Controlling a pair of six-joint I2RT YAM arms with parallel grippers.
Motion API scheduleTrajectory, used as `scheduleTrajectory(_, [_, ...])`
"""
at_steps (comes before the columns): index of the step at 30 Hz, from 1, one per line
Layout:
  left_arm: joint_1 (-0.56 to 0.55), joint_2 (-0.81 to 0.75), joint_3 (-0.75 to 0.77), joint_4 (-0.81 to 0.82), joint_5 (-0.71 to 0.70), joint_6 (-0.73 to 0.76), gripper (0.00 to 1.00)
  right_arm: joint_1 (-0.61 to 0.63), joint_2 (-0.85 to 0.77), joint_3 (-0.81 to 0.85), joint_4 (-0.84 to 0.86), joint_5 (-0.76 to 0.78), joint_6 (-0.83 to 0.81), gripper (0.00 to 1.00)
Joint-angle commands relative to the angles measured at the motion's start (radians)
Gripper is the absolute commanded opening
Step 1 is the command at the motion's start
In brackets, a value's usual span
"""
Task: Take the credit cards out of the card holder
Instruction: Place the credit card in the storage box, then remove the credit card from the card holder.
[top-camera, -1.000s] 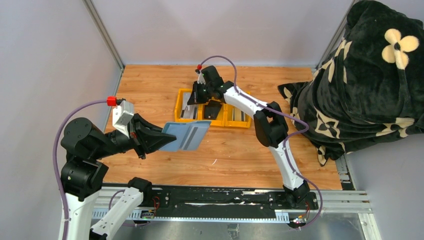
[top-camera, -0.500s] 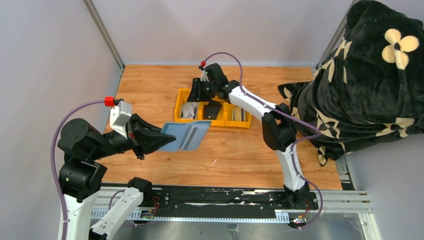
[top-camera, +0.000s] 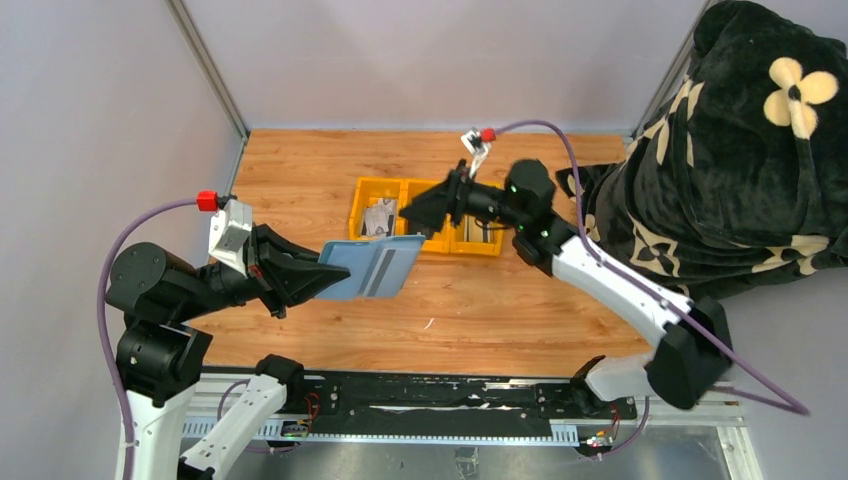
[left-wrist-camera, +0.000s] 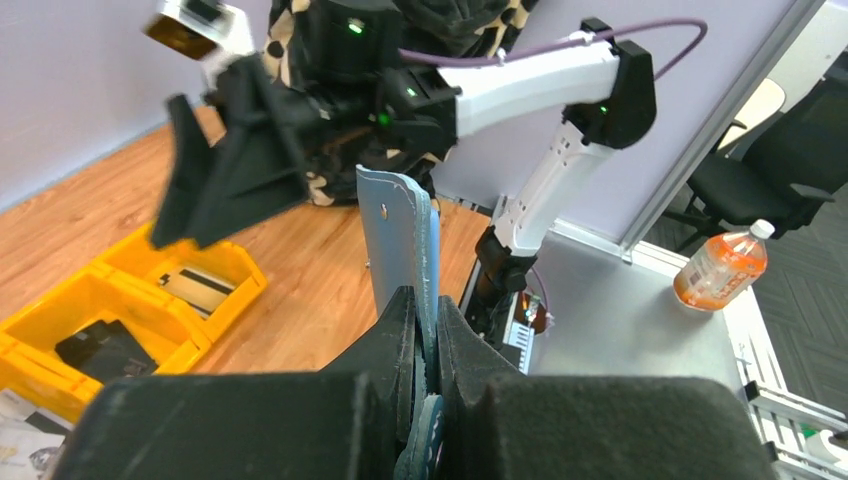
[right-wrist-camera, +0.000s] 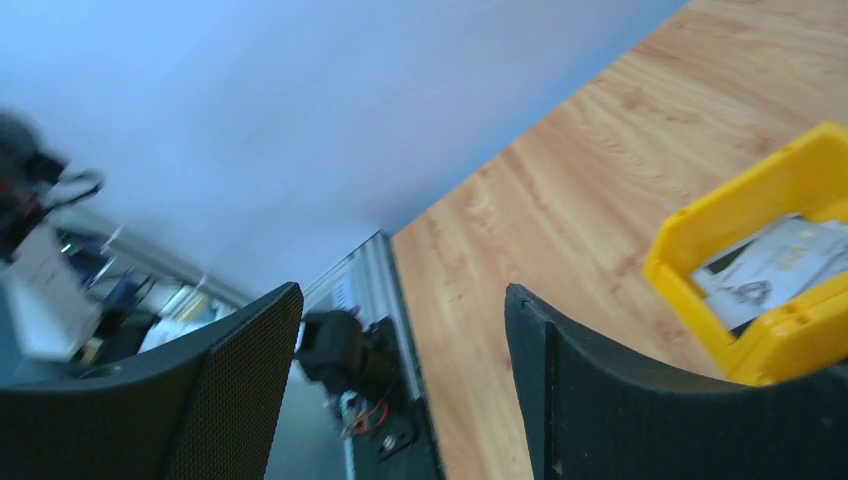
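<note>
Twice confirmed the left gripper (top-camera: 320, 277) clamped on the card holder (top-camera: 372, 268): overhead, held spread open off the bench (top-camera: 300, 170) toward its near-left corner; from the left wrist, seen edge-on between tight fingers. Found the right gripper (top-camera: 415, 210) gaping wide, holding nothing, above the yellow tray (top-camera: 357, 222) near the far edge. Caught one striped credit card (left-wrist-camera: 197, 288) in the tray, plainest from the left wrist. Noted bare wood between tray and left edge.

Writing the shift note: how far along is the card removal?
Done: pale cards lie in the yellow plastic tray's left compartment. In hand: left hand grips the blue-grey folding card holder open in the air; right hand open, empty. Left: whether cards remain inside is unclear.
</note>
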Motion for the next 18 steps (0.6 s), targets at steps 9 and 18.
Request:
scheduleTrajectory(9, [0.004, -0.005, -0.019, 0.189, 0.078, -0.169, 0.0, 0.095, -0.454, -0.5, 0.554, -0.153, 0.102, 0.8])
scheduleTrajectory(18, [0.005, -0.001, -0.022, 0.239, 0.118, -0.232, 0.0, 0.181, -0.421, -0.411, 0.519, -0.131, 0.094, 0.78])
